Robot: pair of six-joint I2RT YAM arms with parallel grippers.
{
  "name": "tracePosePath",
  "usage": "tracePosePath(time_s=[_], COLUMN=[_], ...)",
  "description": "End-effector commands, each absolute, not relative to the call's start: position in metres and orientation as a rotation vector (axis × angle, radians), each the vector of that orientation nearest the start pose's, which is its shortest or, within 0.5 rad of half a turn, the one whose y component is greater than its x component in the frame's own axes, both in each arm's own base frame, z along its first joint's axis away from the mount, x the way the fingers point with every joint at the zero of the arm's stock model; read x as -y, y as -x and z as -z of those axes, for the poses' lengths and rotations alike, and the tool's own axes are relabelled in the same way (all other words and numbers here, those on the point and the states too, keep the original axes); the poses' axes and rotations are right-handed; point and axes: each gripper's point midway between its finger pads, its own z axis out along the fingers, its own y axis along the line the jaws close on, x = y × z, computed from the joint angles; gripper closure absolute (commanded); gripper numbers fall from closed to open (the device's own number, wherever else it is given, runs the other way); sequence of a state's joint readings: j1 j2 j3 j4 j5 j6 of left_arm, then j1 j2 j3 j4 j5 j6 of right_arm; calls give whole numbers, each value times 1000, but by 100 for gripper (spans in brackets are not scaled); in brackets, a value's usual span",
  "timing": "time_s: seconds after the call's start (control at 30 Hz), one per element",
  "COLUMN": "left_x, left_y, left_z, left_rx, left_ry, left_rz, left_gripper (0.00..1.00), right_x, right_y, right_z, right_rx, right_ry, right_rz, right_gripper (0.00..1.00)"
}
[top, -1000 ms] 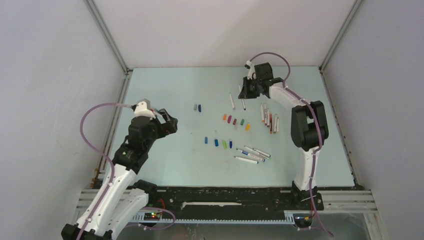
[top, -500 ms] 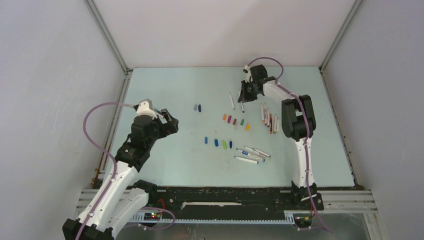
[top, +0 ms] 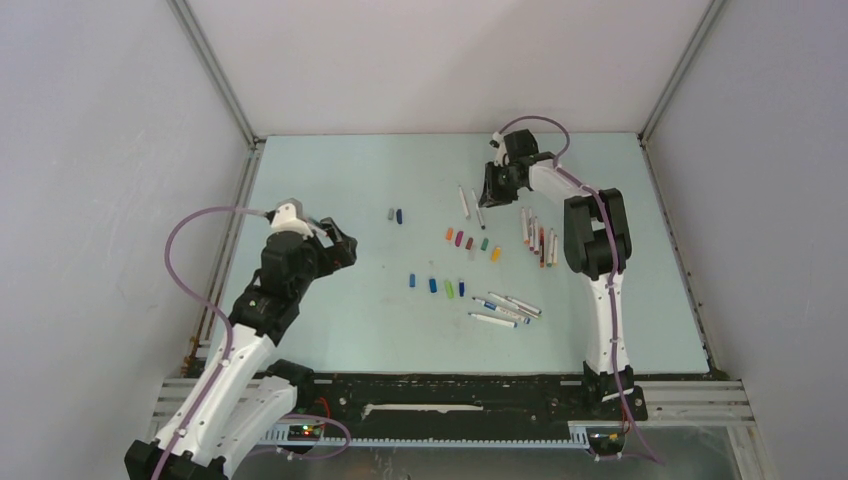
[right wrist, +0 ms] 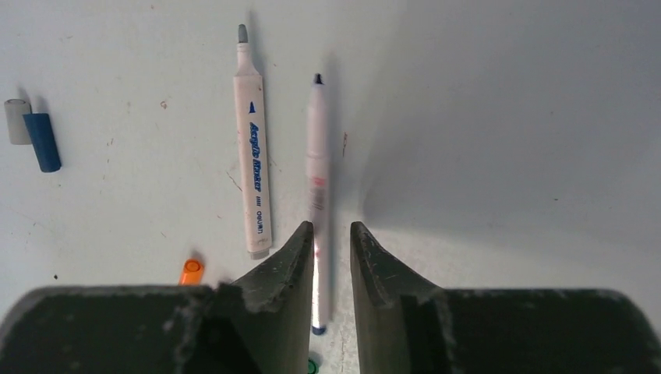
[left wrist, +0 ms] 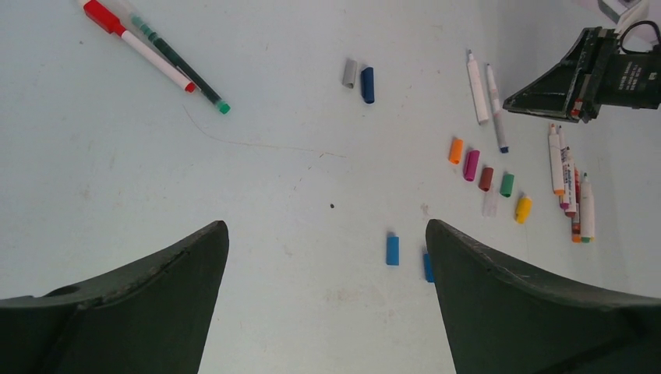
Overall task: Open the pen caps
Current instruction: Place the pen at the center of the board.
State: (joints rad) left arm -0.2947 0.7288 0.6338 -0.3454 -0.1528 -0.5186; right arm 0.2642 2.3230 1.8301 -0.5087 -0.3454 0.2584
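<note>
Now, your left gripper (top: 338,247) hangs spread wide and empty over the left side of the worktop (top: 330,170), so a low sweep rightward could scatter the loose pen caps (top: 470,242) lined up mid-worktop. Farther right, the right gripper (right wrist: 332,227) sits barely parted astride a thin uncapped pen (right wrist: 317,148), apparently not pinching it. Lift crookedly and a finger may drag it into the neighbouring marker (right wrist: 251,156).
</note>
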Motion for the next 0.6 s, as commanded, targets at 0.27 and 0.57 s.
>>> tracePosePath(time_s=[0.27, 0.57], left_x=[86, 79], left_y=[-269, -290], left_z=[-189, -195], left_rx=[-1937, -1871], left_ry=[358, 413], left_rz=[485, 462], left_gripper=[1, 0], right_x=[-206, -193], right_y=[-477, -346], right_z=[-128, -213], right_rx=[-2409, -2093], right_ry=[311, 866], right_rz=[-741, -946], right_gripper=[68, 63])
